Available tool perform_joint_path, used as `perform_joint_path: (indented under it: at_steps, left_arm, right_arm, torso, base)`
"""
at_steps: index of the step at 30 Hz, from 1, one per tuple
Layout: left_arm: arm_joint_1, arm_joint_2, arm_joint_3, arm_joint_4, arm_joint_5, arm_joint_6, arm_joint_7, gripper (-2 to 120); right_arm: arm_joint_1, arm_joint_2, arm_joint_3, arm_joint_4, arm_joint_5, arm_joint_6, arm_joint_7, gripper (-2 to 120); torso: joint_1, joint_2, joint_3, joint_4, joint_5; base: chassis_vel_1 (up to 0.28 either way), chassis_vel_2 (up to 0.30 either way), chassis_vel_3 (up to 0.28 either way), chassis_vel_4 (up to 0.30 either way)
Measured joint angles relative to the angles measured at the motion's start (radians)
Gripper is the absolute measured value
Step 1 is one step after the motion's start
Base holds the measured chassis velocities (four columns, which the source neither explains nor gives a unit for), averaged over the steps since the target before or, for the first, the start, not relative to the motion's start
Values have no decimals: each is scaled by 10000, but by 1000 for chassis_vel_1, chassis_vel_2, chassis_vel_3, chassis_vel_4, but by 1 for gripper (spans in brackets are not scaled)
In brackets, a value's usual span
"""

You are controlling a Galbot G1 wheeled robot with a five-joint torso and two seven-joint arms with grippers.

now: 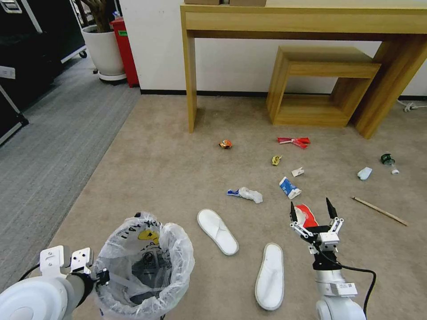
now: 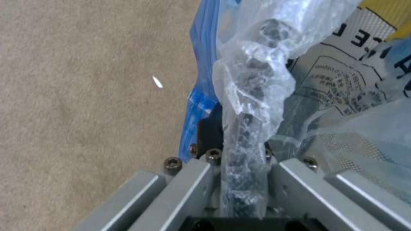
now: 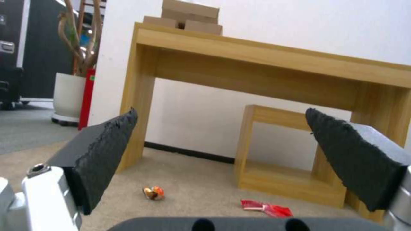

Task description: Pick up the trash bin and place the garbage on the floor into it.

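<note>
The trash bin [image 1: 144, 266], lined with a crinkly whitish bag, is at the lower left, and my left gripper [image 1: 100, 277] is shut on its rim. In the left wrist view the bag-covered rim [image 2: 248, 106] runs between the jaws. My right gripper [image 1: 312, 208] hangs open over a red wrapper [image 1: 305, 215] on the beige floor [image 1: 169, 169]. Two white slippers [image 1: 217, 231] [image 1: 270, 275] lie between bin and right arm. Farther off are crumpled paper [image 1: 245, 194], a blue-white carton [image 1: 289, 187], an orange packet [image 1: 225, 143], another red wrapper [image 1: 293, 141], a bottle [image 1: 388, 160] and a wooden stick [image 1: 379, 211].
A wooden desk [image 1: 302, 22] and a low wooden shelf [image 1: 320, 84] stand against the far wall. Grey striped carpet [image 1: 53, 142] runs along the left, with a white plant pot [image 1: 104, 49] and a red box [image 1: 124, 49] at its far end.
</note>
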Motion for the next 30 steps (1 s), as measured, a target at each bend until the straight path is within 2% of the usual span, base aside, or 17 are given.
perform_joint_path:
  at_steps: [9,17,24,30]
  left_arm:
    - [63,-146,131,9,213,35,33,0]
    - [134,-333,254,-78,371,70,75,0]
    - [242,-376,279,-62,542,107,182,0]
    - [177,-177,129,-74,407,69,166,0]
  right_arm:
    - [28,-24,58,-118,-92,-5,300,100]
    - [110,-67,67,-59,-223,-396,718,100]
    - [-8,-363,143,-77,-188,-608,876,100]
    - [9,-846,-234,-65,87,-1289,915,100]
  torso:
    - [0,0,-1,1,1]
    - [0,0,-1,0,1]
    - [-1,0,-1,1,0]
    - [-1,0,-1,-1,0]
  base:
    - [-11,22,24,-24]
    - [0,0,0,0]
    - [0,0,0,0]
    - [0,0,0,0]
